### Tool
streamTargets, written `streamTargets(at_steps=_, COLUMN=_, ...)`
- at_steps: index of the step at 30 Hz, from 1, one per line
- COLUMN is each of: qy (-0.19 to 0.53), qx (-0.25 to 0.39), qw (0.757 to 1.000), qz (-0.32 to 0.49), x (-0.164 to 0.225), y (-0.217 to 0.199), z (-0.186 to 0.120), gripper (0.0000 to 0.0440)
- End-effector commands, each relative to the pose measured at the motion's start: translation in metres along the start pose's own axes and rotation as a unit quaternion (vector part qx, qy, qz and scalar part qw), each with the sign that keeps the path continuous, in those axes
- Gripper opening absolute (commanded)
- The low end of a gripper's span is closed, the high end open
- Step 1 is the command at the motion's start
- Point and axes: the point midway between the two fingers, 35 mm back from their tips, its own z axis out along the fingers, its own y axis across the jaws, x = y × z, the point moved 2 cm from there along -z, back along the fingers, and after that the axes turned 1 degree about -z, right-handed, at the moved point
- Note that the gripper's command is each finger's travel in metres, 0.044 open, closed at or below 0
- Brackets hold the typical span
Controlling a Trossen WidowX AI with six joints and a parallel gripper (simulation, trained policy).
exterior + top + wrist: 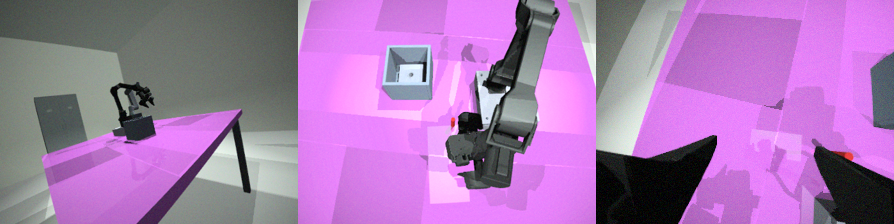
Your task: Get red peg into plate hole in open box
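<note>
The red peg (453, 122) (848, 156) appears to stand upright on the table, between the box and the arm's base. In the wrist view the right finger partly hides it. The open grey box (408, 92) (139, 128) (884, 95) stands at the upper left in the top view. The pale plate (405, 77) at its bottom has a dark round hole (410, 74), with nothing in it. My gripper (150, 105) (764, 145) is open and empty, raised above the table. In the top view it appears just right of and below the peg, with its fingertips partly hidden.
The arm's white base plate (486, 104) lies right of the peg and box. A pale rectangle (448, 196) lies on the table below the peg in the top view. The arm's shadows cross the pink table (371, 179) (96, 192).
</note>
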Motion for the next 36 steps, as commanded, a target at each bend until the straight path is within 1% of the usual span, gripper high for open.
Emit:
streamTargets(at_steps=1, qy=0.022, qx=0.022, qw=0.998, qz=0.059, x=-0.006, y=-0.016, z=0.004, gripper=0.0440)
streamTargets(at_steps=5, qy=0.044, qx=0.050, qw=0.991, qz=0.120, x=-0.009, y=-0.035, z=0.008, gripper=0.0440)
streamTargets(at_steps=10, qy=0.070, qx=0.084, qw=0.975, qz=0.195, x=-0.011, y=-0.058, z=0.012, gripper=0.0440)
streamTargets(at_steps=14, qy=0.091, qx=0.112, qw=0.956, qz=0.254, x=-0.009, y=-0.076, z=0.014, gripper=0.0440)
streamTargets(at_steps=21, qy=0.125, qx=0.158, qw=0.917, qz=0.345, x=-0.001, y=-0.104, z=0.020, gripper=0.0440)
streamTargets(at_steps=28, qy=0.150, qx=0.193, qw=0.883, qz=0.401, x=0.011, y=-0.121, z=0.030, gripper=0.0440)
streamTargets(at_steps=36, qy=0.167, qx=0.222, qw=0.856, qz=0.435, x=0.023, y=-0.132, z=0.046, gripper=0.0436)
